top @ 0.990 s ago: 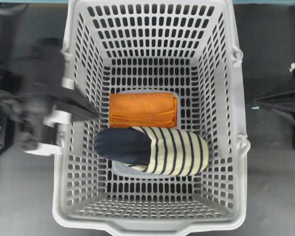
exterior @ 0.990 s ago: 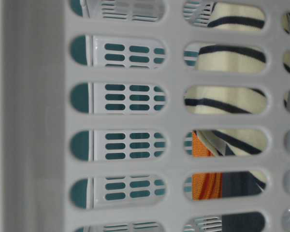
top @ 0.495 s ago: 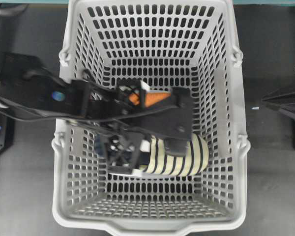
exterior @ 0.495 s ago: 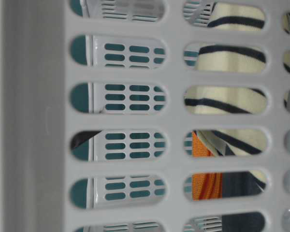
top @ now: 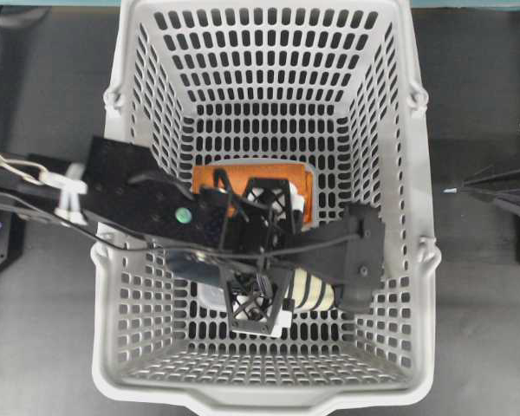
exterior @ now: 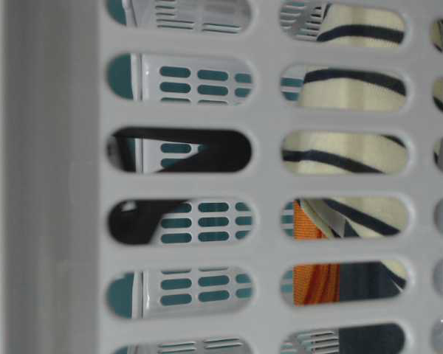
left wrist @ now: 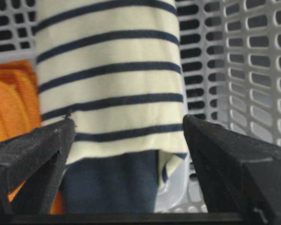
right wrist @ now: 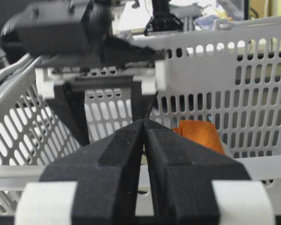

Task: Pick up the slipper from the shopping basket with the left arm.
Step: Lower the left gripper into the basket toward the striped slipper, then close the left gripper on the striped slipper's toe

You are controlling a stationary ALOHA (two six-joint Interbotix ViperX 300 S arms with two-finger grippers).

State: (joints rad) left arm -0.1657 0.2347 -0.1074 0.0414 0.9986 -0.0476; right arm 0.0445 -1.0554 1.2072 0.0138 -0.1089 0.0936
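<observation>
Cream cloth with thin navy stripes fills the space between the left arm's fingers [left wrist: 35,150]: the slipper [left wrist: 110,93] lies on the floor of the shopping basket [top: 416,217], and in the left wrist view the two black pads stand wide apart, one to each side of it, with its plain navy end nearest the camera. That spread seems chosen so the fingers can drop past the soft upper and close across its width rather than along its length. Neither pad touches the fabric yet, so nothing is gripped. The folded orange cloth [left wrist: 11,103] sits just beside the slipper, close to the one finger, which leaves little room there; a pad set down carelessly could catch the cloth as well. From overhead, the left arm [top: 130,204] reaches over the basket rim and down inside, hiding most of the slipper. The right arm's fingers [right wrist: 144,140] are pressed together, empty, held outside the basket and well apart from the work, presumably to keep out of the way.
</observation>
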